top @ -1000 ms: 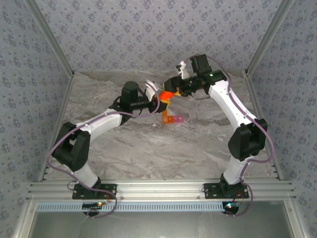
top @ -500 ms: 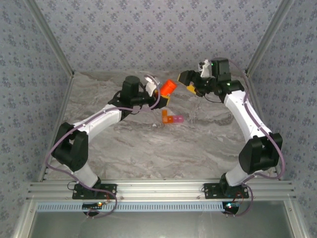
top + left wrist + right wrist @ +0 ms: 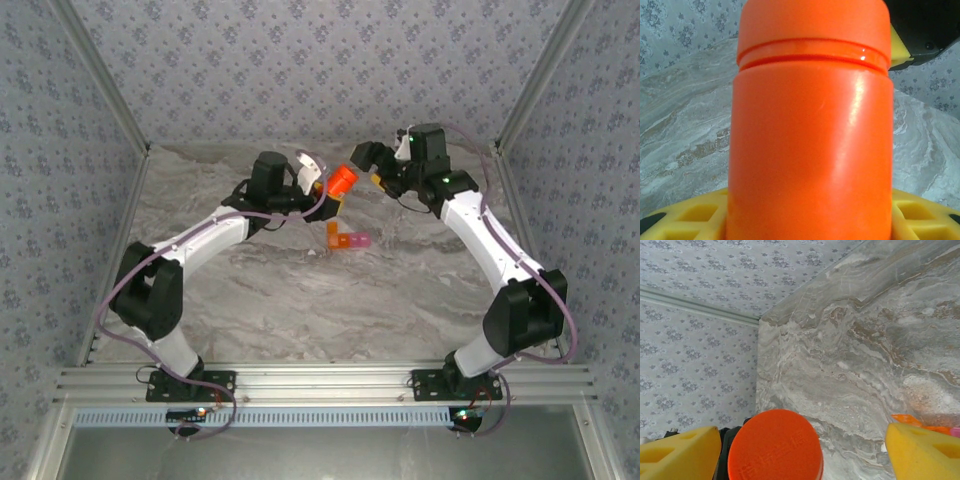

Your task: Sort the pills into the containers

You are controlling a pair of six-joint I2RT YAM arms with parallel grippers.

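The multi-cell pill box [image 3: 347,241], orange and pink, lies on the tabletop [image 3: 300,300] at centre frame in the top view, just below both wrists. Above it my left tool [image 3: 333,197] clamps the orange bottle [image 3: 342,180] by its body, cap [image 3: 775,445] on. My right tool [image 3: 371,166] stands open, its yellow fingers [image 3: 925,450] either side of the cap, not gripping it. I judge the cap comes off next: centre it between the fingers, close squarely, twist, and keep the mouth up.
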